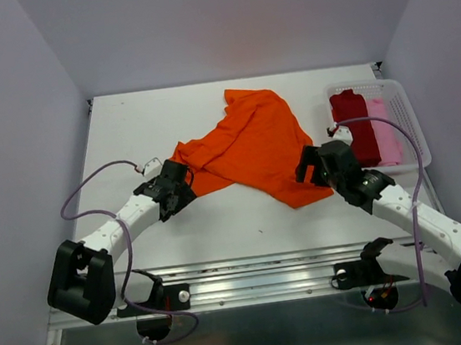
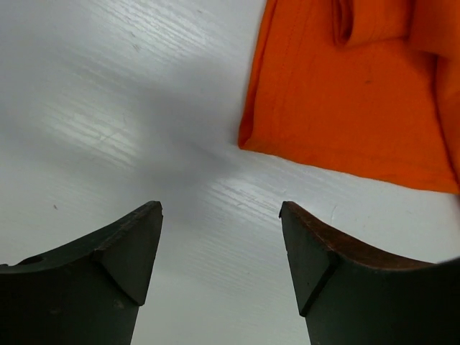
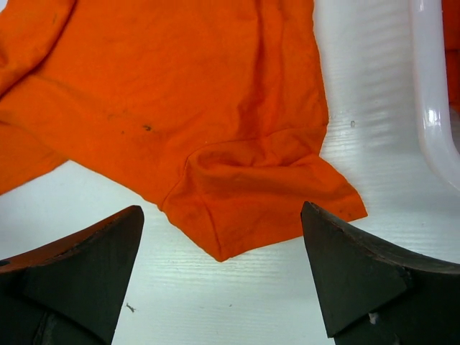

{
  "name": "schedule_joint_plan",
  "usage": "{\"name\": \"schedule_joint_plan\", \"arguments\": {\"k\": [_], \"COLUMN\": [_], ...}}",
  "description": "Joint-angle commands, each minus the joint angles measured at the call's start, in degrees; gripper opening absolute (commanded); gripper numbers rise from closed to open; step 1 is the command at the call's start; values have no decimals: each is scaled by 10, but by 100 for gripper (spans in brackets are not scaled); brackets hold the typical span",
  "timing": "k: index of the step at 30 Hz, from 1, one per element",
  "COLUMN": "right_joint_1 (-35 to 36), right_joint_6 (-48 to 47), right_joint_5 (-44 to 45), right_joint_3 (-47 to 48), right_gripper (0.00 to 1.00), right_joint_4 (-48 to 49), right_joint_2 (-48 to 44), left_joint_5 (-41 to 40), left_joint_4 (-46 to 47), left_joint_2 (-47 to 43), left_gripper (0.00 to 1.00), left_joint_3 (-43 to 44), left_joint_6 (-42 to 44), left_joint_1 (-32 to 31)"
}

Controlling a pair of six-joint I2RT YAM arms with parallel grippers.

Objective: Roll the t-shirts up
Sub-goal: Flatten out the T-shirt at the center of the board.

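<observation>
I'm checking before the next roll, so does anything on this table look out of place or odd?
The orange t-shirt lies skewed and rumpled across the table, one corner folded over, with a small dark speck on it. The dark red roll and the pink roll sit neatly in the basket.

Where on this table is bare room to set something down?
Bare table lies far left, between its left edge and the orange shirt; also the near strip before the shirt, between left gripper and right gripper. Crowded on the right: shirt, right gripper, basket.
</observation>
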Motion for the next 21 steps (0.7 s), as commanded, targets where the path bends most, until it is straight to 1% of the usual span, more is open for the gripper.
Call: {"name": "schedule_joint_plan", "arguments": {"k": [1,4,8,11,15,18,21], "right_joint_1": [6,6,6,6,6,6,6], "right_joint_6": [-12,-3,-3,-1,3,7,18], "right_joint_5": [10,1,-5,-5,-9,-9,-3], "right_joint_3": [24,15,-3,-7,-7,-9,-14], "right_gripper": [96,95,95,95,95,95,95], "right_joint_4": [21,22,30,28,26,27,26], "right_joint_2": [10,2,-19,-24,-23,-22,-11], "left_joint_5": [-20,-20,2,-6,-18,-18,-9], "left_joint_4": [52,79,131,137,154,150,164], "left_joint_2": [4,38,42,61,77,96,108], "left_gripper": [76,74,73,68,57,56,57], "left_joint_3": [-5,-4,-12,-7,-17,-21,-31], "left_joint_6": [-71,-53,-34,-41,-48,-59,-67], "left_joint_1": [2,7,9,10,12,12,12]}}
